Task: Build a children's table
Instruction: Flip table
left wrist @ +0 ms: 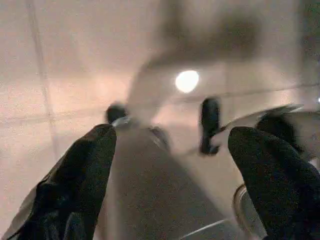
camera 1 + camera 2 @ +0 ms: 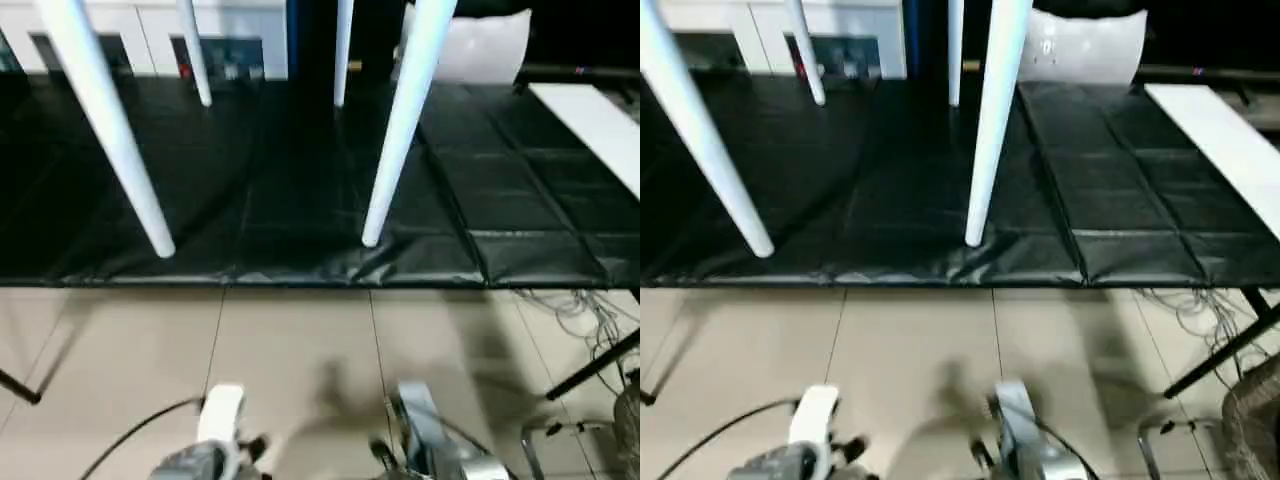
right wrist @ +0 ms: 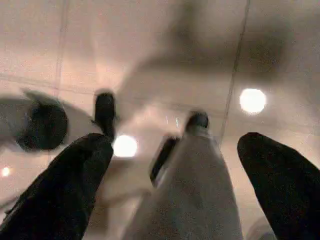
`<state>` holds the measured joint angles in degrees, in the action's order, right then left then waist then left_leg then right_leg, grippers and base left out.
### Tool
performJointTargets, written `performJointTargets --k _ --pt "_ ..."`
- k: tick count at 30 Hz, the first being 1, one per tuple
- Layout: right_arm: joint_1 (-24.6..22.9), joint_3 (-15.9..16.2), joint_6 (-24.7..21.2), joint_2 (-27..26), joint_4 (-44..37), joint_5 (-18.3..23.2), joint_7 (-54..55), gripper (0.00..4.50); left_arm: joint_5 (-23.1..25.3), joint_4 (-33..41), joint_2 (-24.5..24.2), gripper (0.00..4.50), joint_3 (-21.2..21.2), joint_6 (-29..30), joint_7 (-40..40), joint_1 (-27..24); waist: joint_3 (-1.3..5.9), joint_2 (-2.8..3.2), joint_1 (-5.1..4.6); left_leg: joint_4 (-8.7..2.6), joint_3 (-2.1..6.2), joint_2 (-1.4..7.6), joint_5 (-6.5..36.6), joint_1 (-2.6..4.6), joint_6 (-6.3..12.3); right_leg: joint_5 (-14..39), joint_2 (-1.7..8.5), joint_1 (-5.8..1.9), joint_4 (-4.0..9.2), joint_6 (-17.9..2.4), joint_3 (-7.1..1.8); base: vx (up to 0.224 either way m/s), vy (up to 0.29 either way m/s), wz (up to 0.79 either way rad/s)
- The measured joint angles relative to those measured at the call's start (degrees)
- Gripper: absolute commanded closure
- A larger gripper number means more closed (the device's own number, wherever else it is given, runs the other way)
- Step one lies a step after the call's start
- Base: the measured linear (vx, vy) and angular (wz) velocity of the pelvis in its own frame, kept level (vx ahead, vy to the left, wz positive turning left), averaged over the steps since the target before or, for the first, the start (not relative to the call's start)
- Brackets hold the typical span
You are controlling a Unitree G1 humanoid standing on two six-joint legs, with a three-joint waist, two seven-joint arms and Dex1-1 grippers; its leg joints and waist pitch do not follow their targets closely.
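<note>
The children's table stands on its white tapered legs on the black mat. The two near legs point(image 2: 110, 130) point(image 2: 405, 120) touch down close to the bench's front edge. Two far legs point(image 2: 195, 55) point(image 2: 342, 55) stand behind them, and the top is out of view above. My silver forearms point(image 2: 215, 440) point(image 2: 425, 440) hang low over the tiled floor, in front of the bench and apart from the table. The left gripper point(image 1: 170, 145) is open, with black fingers point(image 1: 85, 170) spread wide and nothing between them. The right gripper point(image 3: 172, 150) is open and holds nothing.
The black mat-covered workbench point(image 2: 300, 270) ends just in front of the near legs. A white board point(image 2: 600, 125) lies at its right end and a white bag point(image 2: 480, 45) at the back. Cables point(image 2: 590, 315) and a black stand leg point(image 2: 590, 370) lie on the floor at right.
</note>
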<state>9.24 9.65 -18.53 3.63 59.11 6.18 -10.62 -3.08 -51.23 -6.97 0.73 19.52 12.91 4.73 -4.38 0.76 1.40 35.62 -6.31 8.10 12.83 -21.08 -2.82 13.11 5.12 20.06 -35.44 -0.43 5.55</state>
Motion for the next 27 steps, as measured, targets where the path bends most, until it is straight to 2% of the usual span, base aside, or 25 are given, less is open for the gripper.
performJointTargets --k 3,7,10,15,27 --pt "3.2 2.0 -2.4 0.0 5.3 -2.5 0.8 0.03 -0.3 -3.8 -0.4 0.50 -0.8 0.2 -0.8 1.3 0.01 0.00 0.32 -0.50 -0.48 0.24 -0.2 -0.11 0.31 0.1 -0.08 0.38 0.14 -0.1 -0.05 0.035 -0.019 -0.03" --pt "6.0 2.5 -1.2 -1.2 11.1 -4.8 1.4 0.03 -0.6 -7.2 -0.1 0.50 -1.1 -0.1 0.1 3.3 0.19 -0.16 0.67 -0.71 -0.85 0.33 -0.3 -0.28 0.50 0.1 -0.06 0.83 0.13 -0.2 -0.13 0.000 0.000 0.00" --pt "6.2 2.5 -0.7 -1.7 11.6 -4.8 1.6 0.03 -0.6 -8.0 0.1 0.50 -1.3 -0.2 0.5 3.7 0.20 -0.16 0.78 -0.72 -1.12 0.39 -0.3 -0.16 0.49 0.1 0.03 0.81 0.13 -0.2 -0.21 0.000 0.000 0.00" --pt "6.2 2.1 -0.7 -1.7 11.7 -4.8 1.7 0.03 -0.6 -8.1 0.0 0.50 -1.5 -0.2 0.5 3.7 0.21 -0.20 0.84 -0.76 -2.17 0.85 -0.2 0.03 0.29 0.1 0.09 0.79 0.13 -0.3 -0.40 0.000 0.000 0.00" --pt "6.2 2.1 -0.7 -1.6 11.8 -4.8 1.7 0.03 -0.6 -8.1 0.1 0.50 -1.5 -0.3 0.5 3.7 0.23 -0.24 1.15 -1.28 -2.65 0.90 -0.3 0.07 0.36 0.1 0.10 0.97 0.39 -0.3 -0.64 0.000 0.000 0.00"
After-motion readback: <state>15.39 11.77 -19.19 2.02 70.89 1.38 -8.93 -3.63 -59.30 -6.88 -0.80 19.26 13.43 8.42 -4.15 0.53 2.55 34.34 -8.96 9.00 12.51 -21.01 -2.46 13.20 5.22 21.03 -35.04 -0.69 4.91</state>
